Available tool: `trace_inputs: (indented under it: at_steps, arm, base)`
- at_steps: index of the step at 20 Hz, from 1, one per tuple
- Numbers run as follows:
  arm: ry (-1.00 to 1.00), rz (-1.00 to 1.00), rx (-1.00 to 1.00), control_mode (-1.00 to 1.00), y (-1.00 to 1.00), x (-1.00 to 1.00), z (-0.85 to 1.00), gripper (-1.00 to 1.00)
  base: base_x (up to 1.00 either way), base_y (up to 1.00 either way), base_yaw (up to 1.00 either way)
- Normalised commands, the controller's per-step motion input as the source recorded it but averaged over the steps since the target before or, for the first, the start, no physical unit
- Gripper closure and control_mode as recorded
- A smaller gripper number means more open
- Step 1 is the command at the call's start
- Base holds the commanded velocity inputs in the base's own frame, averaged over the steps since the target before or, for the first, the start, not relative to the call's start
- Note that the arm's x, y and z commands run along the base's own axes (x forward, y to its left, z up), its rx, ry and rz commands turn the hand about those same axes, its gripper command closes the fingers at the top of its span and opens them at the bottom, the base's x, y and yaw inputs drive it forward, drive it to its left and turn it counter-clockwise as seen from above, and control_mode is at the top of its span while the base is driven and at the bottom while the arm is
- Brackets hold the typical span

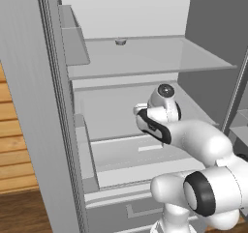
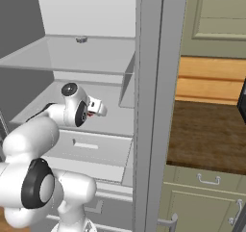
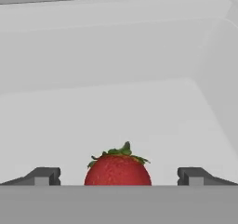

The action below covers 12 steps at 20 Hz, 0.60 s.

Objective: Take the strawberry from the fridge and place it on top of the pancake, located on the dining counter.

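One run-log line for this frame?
phase: pre-grasp | gripper: open, straddling strawberry | strawberry: on fridge shelf, not gripped

A small grey object point(image 1: 120, 41) sits at the back of an upper shelf. Outside, sage-green cabinets point(image 2: 206, 197) with metal handles point(image 2: 208, 180) stand under a dark-brown wood countertop point(image 2: 206, 137), beneath light wood planks point(image 2: 211, 79).

Both base views flank the open fridge point(image 1: 145, 58) (hand view inside).
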Motion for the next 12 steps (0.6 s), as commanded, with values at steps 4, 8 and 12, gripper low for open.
trace_inputs:
  at_steps: [4, 8, 12]
  arm:
    - [0.0, 0.0, 0.0, -1.0, 0.0, 0.0, -0.15, -1.0]
    - [0.0, 0.0, 0.0, -1.0, 0.0, 0.03, -0.02, -1.0]
    - [0.0, 0.0, 0.01, -1.0, 0.0, 0.0, -0.2, -1.0]
  base:
    - [0.0, 0.0, 0.0]
    - [0.0, 0.0, 0.0]
    - [0.0, 0.0, 0.0]
